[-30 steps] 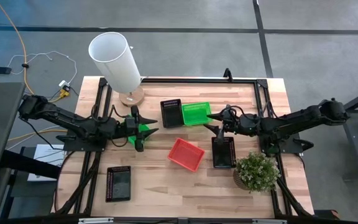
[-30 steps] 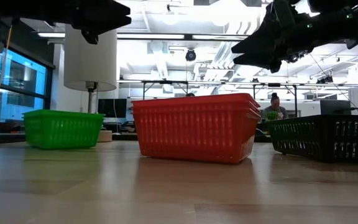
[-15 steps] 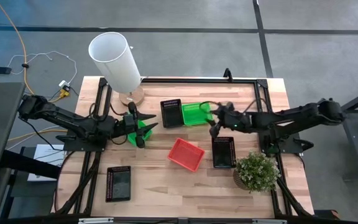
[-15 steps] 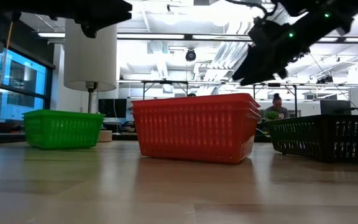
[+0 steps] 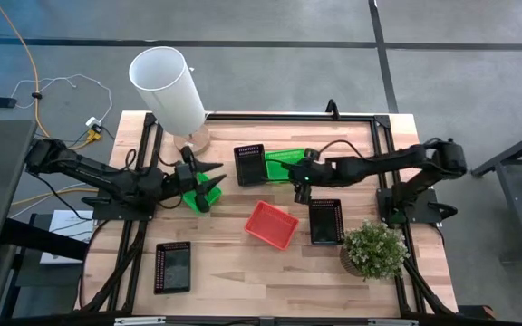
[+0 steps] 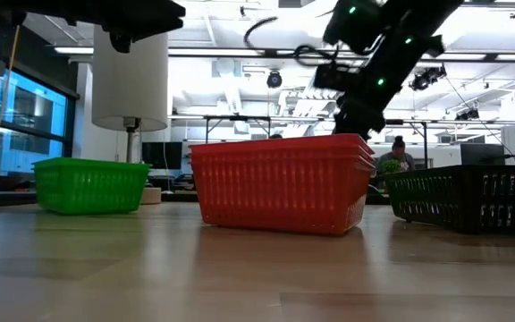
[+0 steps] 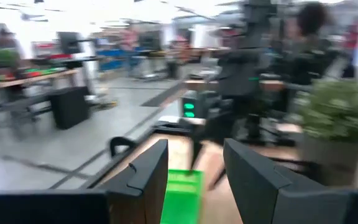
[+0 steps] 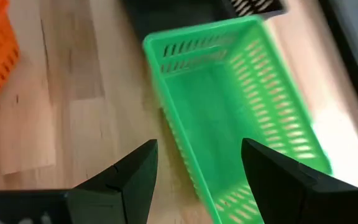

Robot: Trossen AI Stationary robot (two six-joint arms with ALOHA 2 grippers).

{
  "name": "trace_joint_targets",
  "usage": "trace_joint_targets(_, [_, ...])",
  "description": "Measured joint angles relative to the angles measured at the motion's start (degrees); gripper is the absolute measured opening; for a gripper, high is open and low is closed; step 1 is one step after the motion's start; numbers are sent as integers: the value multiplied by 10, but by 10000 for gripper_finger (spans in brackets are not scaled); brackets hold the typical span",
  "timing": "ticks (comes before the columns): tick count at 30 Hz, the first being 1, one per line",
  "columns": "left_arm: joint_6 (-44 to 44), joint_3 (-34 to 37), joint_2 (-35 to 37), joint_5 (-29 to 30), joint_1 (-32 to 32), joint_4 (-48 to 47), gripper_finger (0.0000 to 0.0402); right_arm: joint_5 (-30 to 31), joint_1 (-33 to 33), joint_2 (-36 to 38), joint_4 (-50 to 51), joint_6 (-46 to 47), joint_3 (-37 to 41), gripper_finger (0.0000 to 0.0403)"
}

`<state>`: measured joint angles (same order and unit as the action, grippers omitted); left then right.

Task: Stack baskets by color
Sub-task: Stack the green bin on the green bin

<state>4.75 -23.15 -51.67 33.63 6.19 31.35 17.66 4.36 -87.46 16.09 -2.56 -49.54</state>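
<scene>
The pale wooden-plank surface (image 5: pixel 234 272) carries mesh plastic baskets: three black (image 5: pixel 172 267) (image 5: pixel 248 165) (image 5: pixel 325 221), two green (image 5: pixel 284 163) (image 5: pixel 195 192), a red stack (image 5: pixel 271 224), a white cylinder lamp (image 5: pixel 168 88) and a potted plant (image 5: pixel 372 251).

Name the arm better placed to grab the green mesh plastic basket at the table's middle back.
Right. The right claw hangs open directly over that green mesh plastic basket, straddling its wall. The left claw is off to the side, above another green basket.
</scene>
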Motion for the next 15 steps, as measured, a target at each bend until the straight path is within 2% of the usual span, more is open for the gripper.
trace_joint_targets(3, [0,0,30,-56,3,-52,145,-3,13,-29,1,-13,-14,220])
trace_joint_targets(6, [0,0,58,-88,2,-104,145,-12,24,-49,0,-20,-24,220])
trace_joint_targets(10, [0,0,84,-112,2,-164,145,-49,34,-64,0,-20,-28,220])
trace_joint_targets(15, [-1,0,93,-113,2,-174,145,-70,39,-75,0,-15,-28,220])
